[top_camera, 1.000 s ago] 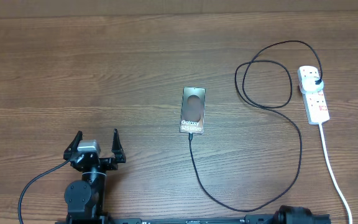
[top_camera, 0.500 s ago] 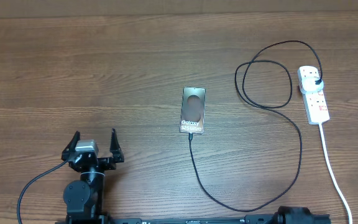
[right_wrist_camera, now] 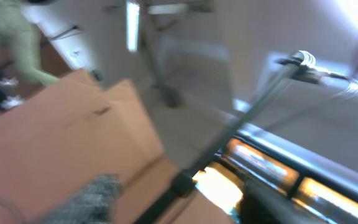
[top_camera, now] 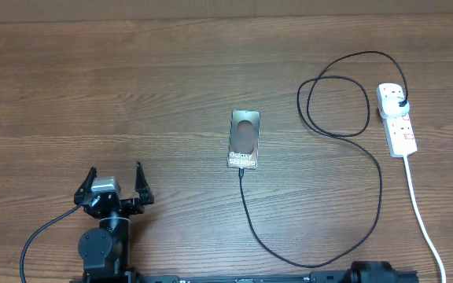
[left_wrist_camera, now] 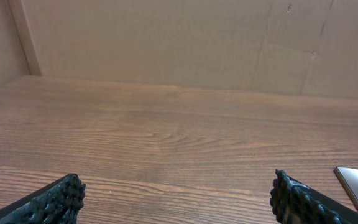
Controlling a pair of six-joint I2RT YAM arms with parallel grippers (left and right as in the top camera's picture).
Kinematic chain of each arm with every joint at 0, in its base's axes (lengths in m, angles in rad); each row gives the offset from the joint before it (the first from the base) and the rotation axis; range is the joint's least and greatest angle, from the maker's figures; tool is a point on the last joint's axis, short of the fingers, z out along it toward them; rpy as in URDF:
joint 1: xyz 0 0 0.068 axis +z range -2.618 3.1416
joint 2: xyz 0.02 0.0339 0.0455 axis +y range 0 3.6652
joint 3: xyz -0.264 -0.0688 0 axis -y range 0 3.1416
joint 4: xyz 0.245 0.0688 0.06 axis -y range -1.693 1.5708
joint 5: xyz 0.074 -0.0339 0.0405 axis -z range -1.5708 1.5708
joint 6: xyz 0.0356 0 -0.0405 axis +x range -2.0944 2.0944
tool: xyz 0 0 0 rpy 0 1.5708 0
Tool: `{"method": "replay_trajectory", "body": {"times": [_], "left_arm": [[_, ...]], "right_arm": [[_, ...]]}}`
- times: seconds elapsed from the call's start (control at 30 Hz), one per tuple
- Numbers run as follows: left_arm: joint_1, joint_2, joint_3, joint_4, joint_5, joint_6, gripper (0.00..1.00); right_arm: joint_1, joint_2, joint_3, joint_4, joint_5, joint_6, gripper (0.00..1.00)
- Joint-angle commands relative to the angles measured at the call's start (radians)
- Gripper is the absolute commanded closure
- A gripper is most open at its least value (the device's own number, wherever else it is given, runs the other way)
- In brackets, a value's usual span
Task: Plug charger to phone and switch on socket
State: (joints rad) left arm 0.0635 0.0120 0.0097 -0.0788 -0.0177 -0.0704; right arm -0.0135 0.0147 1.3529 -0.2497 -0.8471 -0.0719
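I read the table [top_camera: 132, 79] as matt brown wood with fine grain. The phone [top_camera: 244, 139] has a smooth, faintly glossy dark face. The charger [top_camera: 381, 189] is smooth black cable, the socket [top_camera: 402, 134] white plastic. The left gripper [top_camera: 116, 179] carries black pads [left_wrist_camera: 58, 199], rough and knobbly. The backdrop [left_wrist_camera: 166, 43] looks like matt cardboard.

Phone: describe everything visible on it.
The phone is a flat, dark brown-black rectangle lying near the middle of the wooden table, its long sides running away from the robot. White "Galaxy" lettering sits by its near end, a darker oval above that. The thin black cable meets its near short edge; whether it is seated cannot be told. Nothing else touches it.
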Motion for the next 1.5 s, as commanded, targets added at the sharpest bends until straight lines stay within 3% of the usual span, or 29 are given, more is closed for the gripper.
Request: {"method": "replay_trajectory", "body": {"times": [0.0, 0.33, 0.73, 1.0, 1.47], "left_arm": [[0.005, -0.008, -0.005, 0.002, 0.011, 0.019, 0.00], [0.005, -0.008, -0.005, 0.002, 0.011, 0.019, 0.00], [0.005, -0.008, -0.005, 0.002, 0.011, 0.019, 0.00], [0.005, -0.008, -0.005, 0.002, 0.011, 0.019, 0.01], [0.005, -0.008, -0.005, 0.002, 0.011, 0.019, 0.00]], "right_arm": [[0.004, -0.010, -0.034, 0.010, 0.235, 0.006, 0.00], [0.004, -0.009, -0.229, -0.038, 0.489, 0.007, 0.00], [0.004, -0.009, -0.633, -0.051, 0.515, 0.023, 0.00], [0.004, -0.009, -0.821, -0.050, 0.755, 0.305, 0.00], [0.004, -0.009, -1.096, 0.011, 0.761, 0.328, 0.00]]}}
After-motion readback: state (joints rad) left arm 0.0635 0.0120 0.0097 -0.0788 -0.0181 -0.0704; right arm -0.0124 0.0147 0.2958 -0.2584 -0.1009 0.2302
